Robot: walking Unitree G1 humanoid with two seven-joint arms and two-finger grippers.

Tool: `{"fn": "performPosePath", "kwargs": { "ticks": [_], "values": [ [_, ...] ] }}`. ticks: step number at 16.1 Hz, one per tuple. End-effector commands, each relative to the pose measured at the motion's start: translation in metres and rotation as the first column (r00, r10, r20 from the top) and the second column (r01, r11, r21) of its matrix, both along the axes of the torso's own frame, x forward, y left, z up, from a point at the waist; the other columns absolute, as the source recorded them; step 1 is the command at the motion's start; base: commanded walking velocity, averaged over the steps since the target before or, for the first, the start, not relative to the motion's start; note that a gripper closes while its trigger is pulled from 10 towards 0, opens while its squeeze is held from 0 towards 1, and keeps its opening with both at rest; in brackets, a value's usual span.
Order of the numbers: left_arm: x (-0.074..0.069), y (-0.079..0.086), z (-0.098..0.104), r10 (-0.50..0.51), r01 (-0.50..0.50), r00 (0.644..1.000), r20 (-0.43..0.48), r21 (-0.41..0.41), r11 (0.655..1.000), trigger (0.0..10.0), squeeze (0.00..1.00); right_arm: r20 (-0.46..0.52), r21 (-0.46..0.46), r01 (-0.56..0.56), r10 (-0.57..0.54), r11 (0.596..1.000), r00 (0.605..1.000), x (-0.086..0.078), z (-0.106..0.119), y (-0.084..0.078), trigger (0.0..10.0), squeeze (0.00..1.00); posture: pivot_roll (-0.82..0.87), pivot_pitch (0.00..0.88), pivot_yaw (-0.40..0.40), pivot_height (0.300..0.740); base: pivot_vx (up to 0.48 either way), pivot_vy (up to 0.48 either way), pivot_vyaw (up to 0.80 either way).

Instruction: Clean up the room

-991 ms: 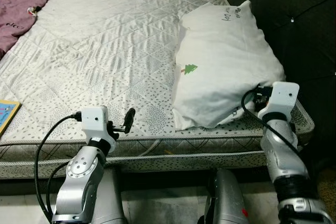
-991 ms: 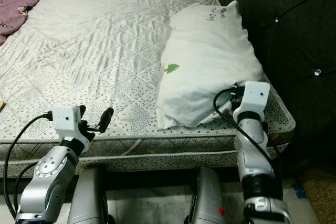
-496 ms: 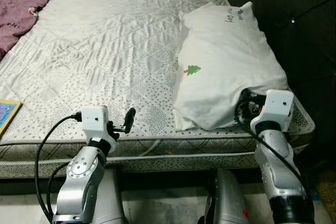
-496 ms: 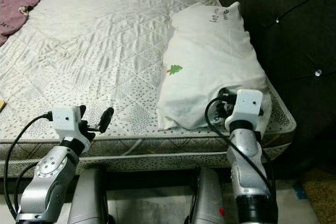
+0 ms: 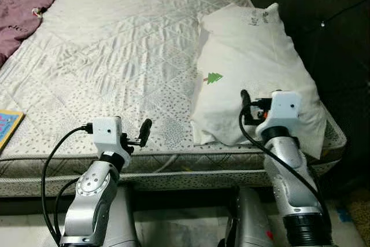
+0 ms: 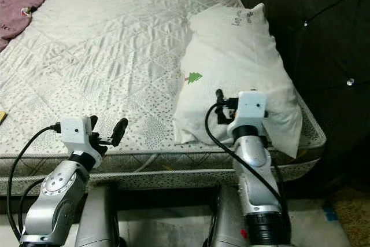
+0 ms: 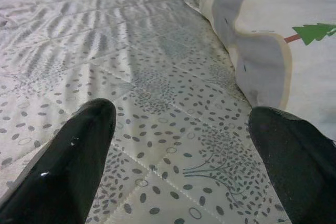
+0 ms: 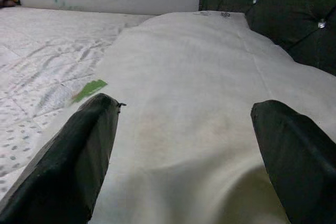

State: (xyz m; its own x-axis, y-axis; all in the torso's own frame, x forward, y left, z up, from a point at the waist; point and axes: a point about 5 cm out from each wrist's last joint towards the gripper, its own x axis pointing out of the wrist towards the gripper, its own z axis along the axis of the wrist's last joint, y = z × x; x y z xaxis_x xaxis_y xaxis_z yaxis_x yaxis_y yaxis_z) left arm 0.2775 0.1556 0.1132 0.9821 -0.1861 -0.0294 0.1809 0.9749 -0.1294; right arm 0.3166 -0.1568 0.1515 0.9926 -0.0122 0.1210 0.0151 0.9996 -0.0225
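Left eye view: a white pillow (image 5: 254,67) with a small green tree print (image 5: 214,77) is seen lying on the right side of a quilted, dotted mattress (image 5: 115,56), close against a dark tufted headboard (image 5: 324,21). One lower corner of the pillow is draped over the mattress edge. The right gripper (image 8: 184,166) is held just above the near end of the pillow, with its 2 black fingers (image 8: 79,150) spread wide apart and nothing clamped between them; whether the pillow is touched by them cannot be told. The green tree print is seen beside 1 of these fingers in the right wrist view.

The left gripper (image 7: 178,156) is held low over the near edge of the mattress, well left of the pillow, its 2 fingers (image 7: 68,156) likewise parted and empty. The pillow's side is shown ahead of it in the left wrist view.

A maroon patterned blanket (image 5: 23,4) is bunched at the far left corner of the mattress, and the corner of a blue and yellow book (image 5: 7,124) is seen at the left edge.
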Motion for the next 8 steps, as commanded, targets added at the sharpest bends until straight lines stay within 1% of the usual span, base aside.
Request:
{"fn": "performPosePath", "kwargs": {
  "ticks": [1,2,3,8],
  "values": [
    [0.0004,0.0008,0.0018,0.000,0.000,1.000,0.009,0.003,1.000,10.0,0.00,0.030,-0.001,-0.004,0.004,1.000,1.000,0.0010,0.0093,0.0013,10.0,0.00,-0.02,0.064,-0.035,0.574,0.000,0.000,0.00],
    [0.0004,0.0019,0.0020,0.004,-0.004,1.000,0.011,0.003,1.000,10.0,0.00,0.031,0.001,-0.009,0.009,1.000,0.999,0.0015,0.0097,0.0021,10.0,0.00,-0.02,0.064,-0.035,0.589,0.000,0.000,0.00],
    [0.0006,0.0018,0.0019,0.005,-0.005,1.000,0.011,0.003,1.000,10.0,0.00,0.030,0.002,-0.009,0.009,1.000,1.000,0.0020,0.0097,0.0021,10.0,0.00,-0.02,0.060,-0.035,0.594,0.000,0.000,0.00],
    [0.0027,0.0000,0.0022,-0.003,0.002,1.000,0.015,0.003,1.000,10.0,0.00,0.030,0.010,-0.005,0.004,1.000,1.000,0.0057,0.0110,0.0018,10.0,0.00,-0.02,0.050,-0.029,0.663,0.000,0.000,0.00]
  ]
}}
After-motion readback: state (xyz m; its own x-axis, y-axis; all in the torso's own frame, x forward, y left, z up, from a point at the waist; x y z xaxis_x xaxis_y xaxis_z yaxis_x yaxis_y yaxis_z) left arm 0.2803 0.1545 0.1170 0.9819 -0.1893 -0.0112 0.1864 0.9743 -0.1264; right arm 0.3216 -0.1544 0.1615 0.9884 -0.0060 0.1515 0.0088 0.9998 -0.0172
